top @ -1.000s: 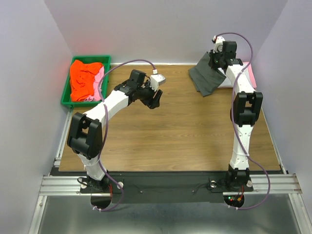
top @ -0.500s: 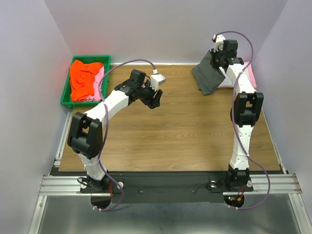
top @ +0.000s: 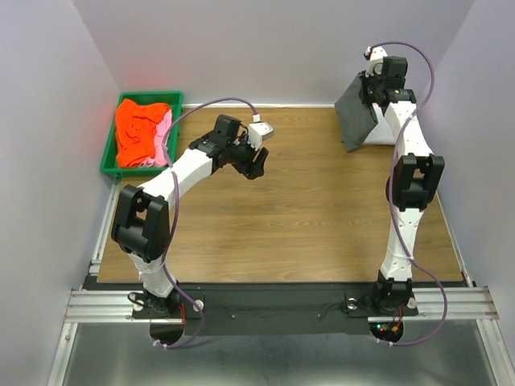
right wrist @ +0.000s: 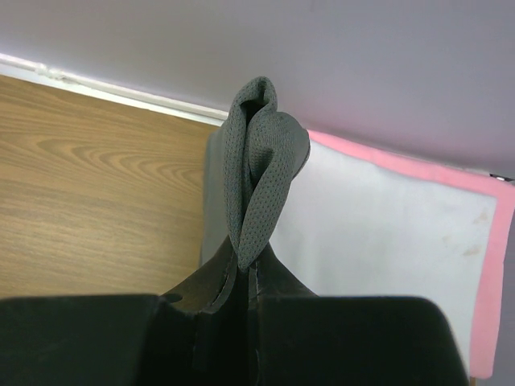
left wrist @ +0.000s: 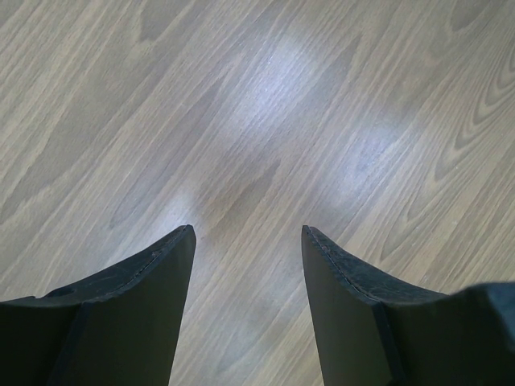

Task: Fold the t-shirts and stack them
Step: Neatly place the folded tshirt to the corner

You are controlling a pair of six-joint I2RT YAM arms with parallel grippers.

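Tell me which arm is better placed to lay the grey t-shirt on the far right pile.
Right. The right gripper is shut on the grey t-shirt, held above the white t-shirt there. The left gripper is open over the table, far off.

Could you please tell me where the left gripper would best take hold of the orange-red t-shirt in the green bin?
Likely a raised fold atop the orange-red t-shirt, coming straight down: it lies crumpled, and the walls of the green bin block a sideways approach.
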